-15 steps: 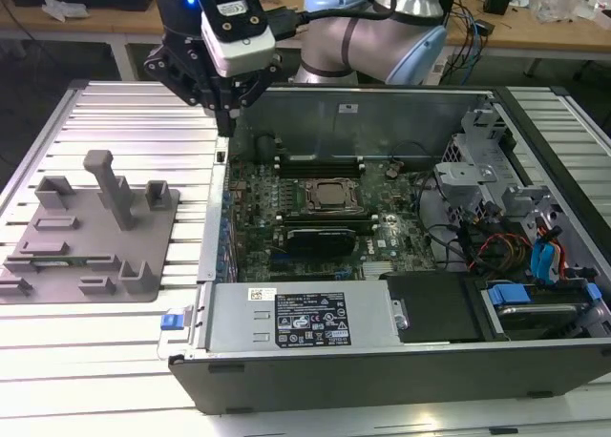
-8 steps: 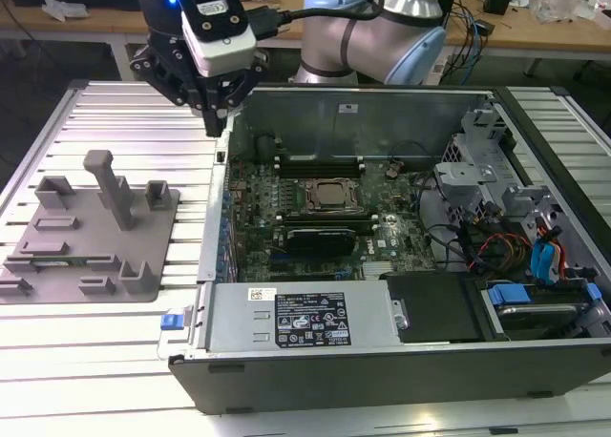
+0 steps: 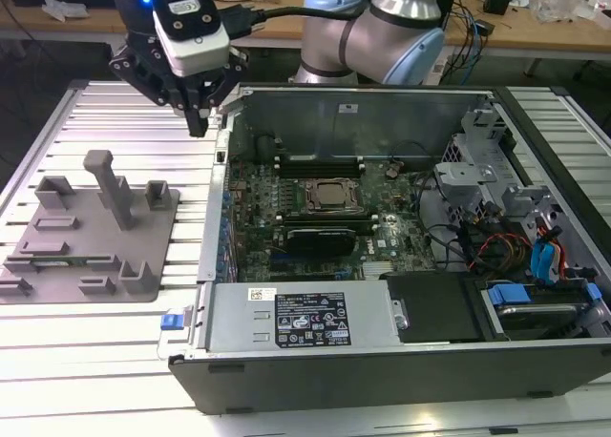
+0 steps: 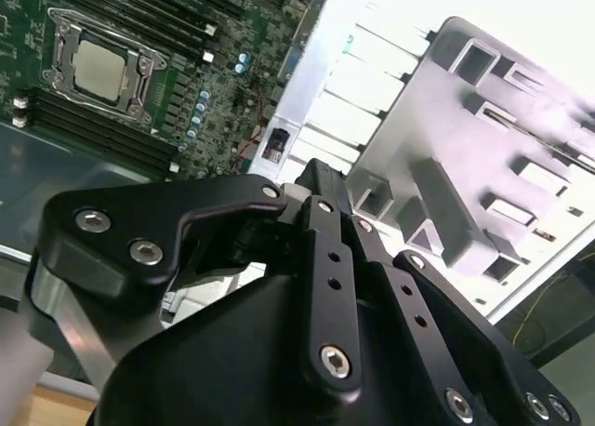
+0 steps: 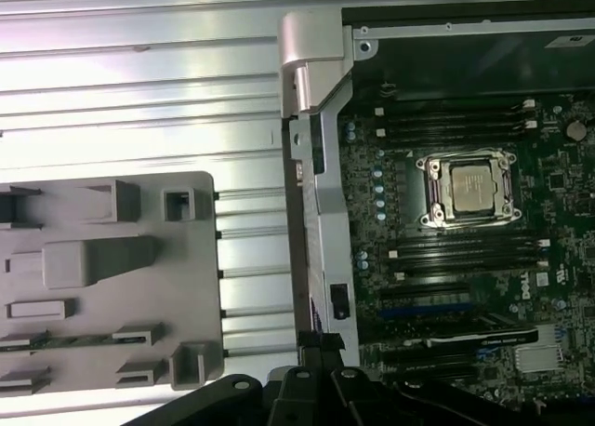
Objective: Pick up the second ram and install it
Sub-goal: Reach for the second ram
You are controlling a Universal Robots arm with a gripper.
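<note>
One black gripper (image 3: 199,122), fingers pressed together on nothing, hangs in the upper left of the exterior view over the slatted table (image 3: 115,113), just beside the wall of the open computer case (image 3: 218,227). The second ram (image 3: 69,261), a thin green stick, lies in a low slot toward the lower left of that frame, in the grey tray (image 3: 162,237), well apart from the gripper and not yet picked up. In the first wrist view the stick (image 5: 65,340) shows as a dark strip at lower left. The tray also carries upright blocks and one tall post (image 3: 113,184). The case holds the motherboard, with the CPU socket (image 3: 331,197) at its middle and long black memory slots (image 3: 329,165) on either side (whether any is filled could not be made out from where I stood). As I judge it, the hazards are the case wall so near the fingertips, the post and blocks crowding the slot, and a skewed pinch that would tilt so thin a stick and jam it.
</note>
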